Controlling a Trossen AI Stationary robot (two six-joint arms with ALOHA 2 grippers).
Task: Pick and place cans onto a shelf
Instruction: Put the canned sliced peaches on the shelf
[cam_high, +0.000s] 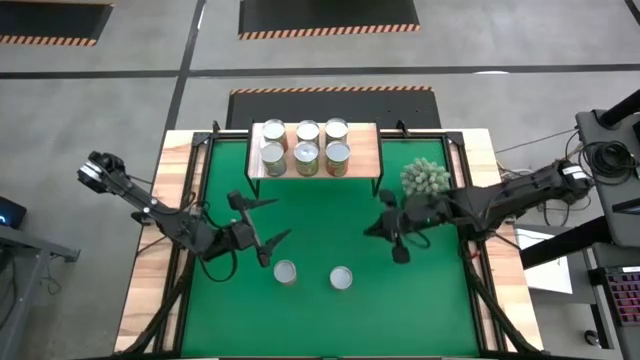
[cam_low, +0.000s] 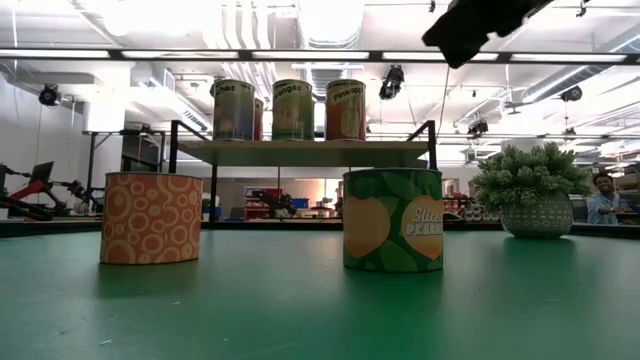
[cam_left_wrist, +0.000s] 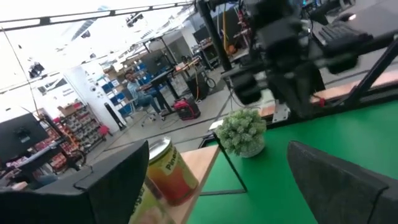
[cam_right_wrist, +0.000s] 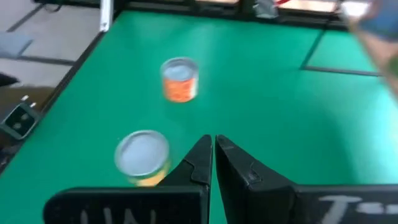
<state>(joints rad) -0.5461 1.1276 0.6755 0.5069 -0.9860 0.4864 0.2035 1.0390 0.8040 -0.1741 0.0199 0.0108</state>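
I see six cans (cam_high: 306, 147) on the shelf (cam_high: 366, 160) at top centre, two below on the mat (cam_high: 430, 300). My left gripper (cam_high: 262, 228) is spread wide, empty; my right gripper (cam_high: 388, 238) is closed on nothing.

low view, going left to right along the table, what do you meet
orange circle-patterned can → shelf set farther back, carrying four visible cans → green peach-labelled can → potted spiky plant → a person at the far right, beyond the table

Eight cans (cam_high: 307, 152), one shelf (cam_high: 365, 150), one plant (cam_high: 425, 177)
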